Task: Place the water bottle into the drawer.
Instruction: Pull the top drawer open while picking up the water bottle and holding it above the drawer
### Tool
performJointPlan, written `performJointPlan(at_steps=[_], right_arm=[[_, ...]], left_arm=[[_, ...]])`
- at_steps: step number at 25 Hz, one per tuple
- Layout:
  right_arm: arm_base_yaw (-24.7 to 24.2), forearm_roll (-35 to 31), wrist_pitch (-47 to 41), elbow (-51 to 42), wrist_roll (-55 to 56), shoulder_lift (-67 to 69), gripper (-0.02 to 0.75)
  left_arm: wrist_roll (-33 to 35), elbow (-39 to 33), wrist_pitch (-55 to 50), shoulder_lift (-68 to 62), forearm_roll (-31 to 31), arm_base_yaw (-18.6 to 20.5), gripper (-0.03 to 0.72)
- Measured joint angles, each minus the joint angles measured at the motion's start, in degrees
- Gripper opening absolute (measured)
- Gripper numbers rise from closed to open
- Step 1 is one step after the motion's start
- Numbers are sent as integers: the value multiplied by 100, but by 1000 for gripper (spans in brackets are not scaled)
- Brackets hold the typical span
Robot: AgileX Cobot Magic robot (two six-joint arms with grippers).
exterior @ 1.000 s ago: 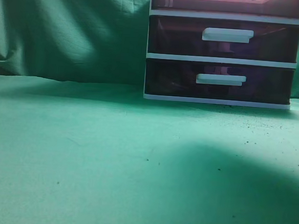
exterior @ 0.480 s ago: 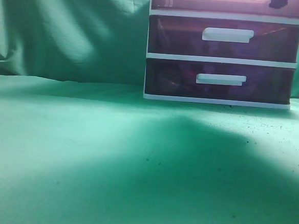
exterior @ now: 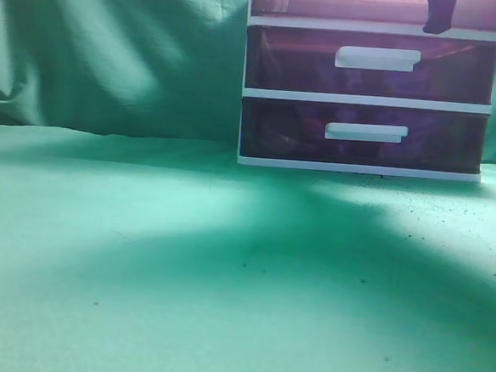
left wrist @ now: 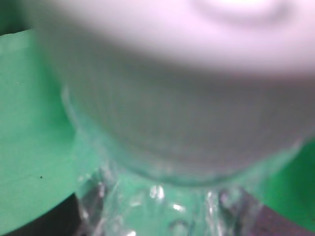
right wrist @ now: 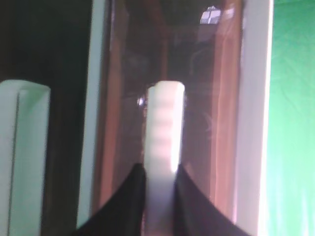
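The water bottle (left wrist: 177, 98) fills the left wrist view, blurred and very close, with clear plastic and a white band. My left gripper (left wrist: 162, 216) is shut on it; dark fingers (left wrist: 59, 219) show at the bottom corners. It is out of the exterior view. The drawer (exterior: 329, 4), reddish-fronted and closed, is cut off at the top of the exterior view. My right gripper (exterior: 439, 16) is at its front. In the right wrist view the right gripper (right wrist: 161, 191) has its two dark fingers against either side of the drawer's white bar handle (right wrist: 165, 128).
Two darker purple drawers (exterior: 371, 65) (exterior: 364, 134) sit below in the white-framed unit, both closed. The middle drawer's handle (right wrist: 24, 147) shows left in the right wrist view. Green cloth (exterior: 141, 255) covers the table and a green backdrop (exterior: 113, 49) hangs behind.
My right gripper has come into the exterior view at the top right and moved down and left across the top drawer's front. The arm's shadow on the cloth has shifted left.
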State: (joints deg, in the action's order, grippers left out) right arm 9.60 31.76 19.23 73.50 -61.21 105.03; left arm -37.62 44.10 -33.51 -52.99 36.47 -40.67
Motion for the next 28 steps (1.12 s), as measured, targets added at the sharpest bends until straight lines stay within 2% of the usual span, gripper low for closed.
performJointPlan(at_steps=[2,3,11,28], right_arm=[[0,-13,52,38,0,0,91],[0,-45,52,36,0,0,76],[172,-73,-450,-213,33,-402,85],[237,-84,-36,-2644,22,-2173,85]], left_arm=[[0,0,-47,0,0,0,299],[0,0,-51,0,0,0,299],[0,0,-61,0,147,0,299],[0,28,-61,0,169,0,299]])
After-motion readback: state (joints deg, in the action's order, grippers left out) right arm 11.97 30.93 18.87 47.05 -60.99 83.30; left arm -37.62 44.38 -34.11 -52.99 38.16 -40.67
